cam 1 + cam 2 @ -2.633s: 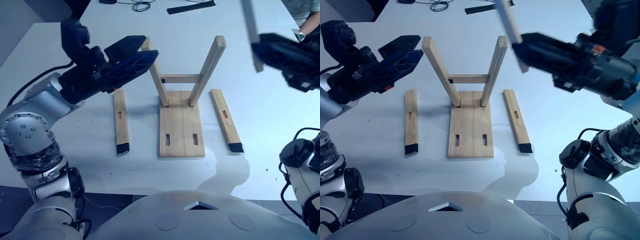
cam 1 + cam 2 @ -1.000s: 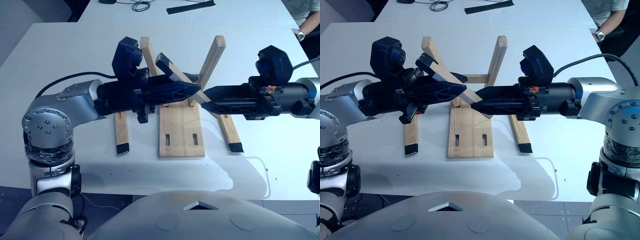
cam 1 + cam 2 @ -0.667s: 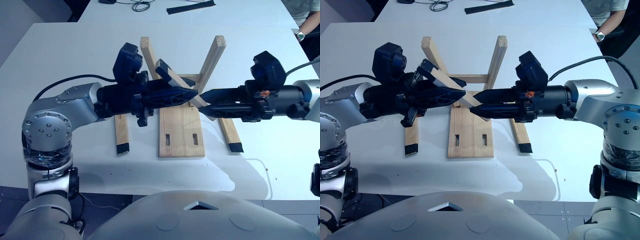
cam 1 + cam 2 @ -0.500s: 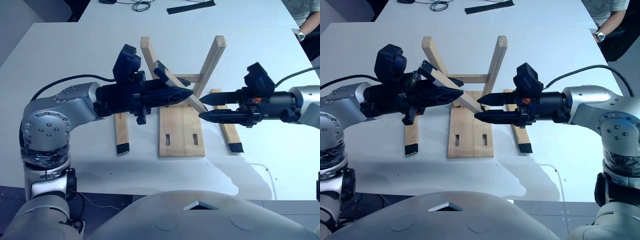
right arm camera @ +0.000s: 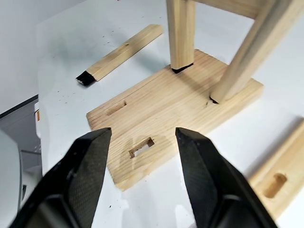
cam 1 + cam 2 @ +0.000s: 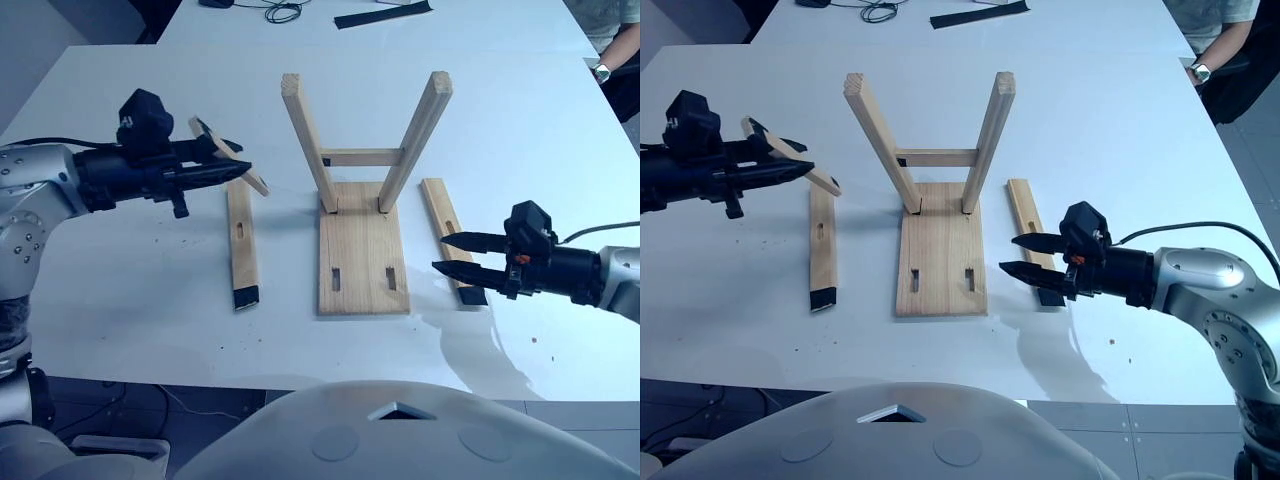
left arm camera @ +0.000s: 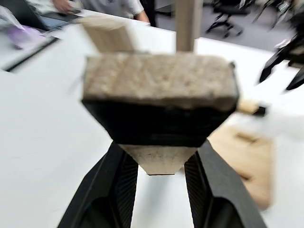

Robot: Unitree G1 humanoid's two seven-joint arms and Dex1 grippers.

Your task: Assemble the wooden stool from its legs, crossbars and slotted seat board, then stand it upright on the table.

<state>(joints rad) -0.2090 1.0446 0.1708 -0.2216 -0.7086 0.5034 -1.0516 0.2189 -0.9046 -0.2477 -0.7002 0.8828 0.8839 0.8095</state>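
blk cable (image 6: 283,11), far back | blk flat strip (image 6: 383,14) beside it | chairs (image 7: 224,11), room behind | dark specks (image 6: 185,242), left

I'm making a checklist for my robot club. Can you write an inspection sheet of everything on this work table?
Surface: white table, a few dark specks on it.
Job's things: seat board lies flat; two standing legs sit in its far slots, joined by a crossbar; near slots are empty; left loose leg and right loose leg lie flat beside the board.
Clutter: black strip on the far table.
Claws: left claw shut on a spare crossbar, above the table; right claw open, by the right loose leg's black tip.
Cables: black cables on the far table.
Surroundings: people and chairs behind the table.
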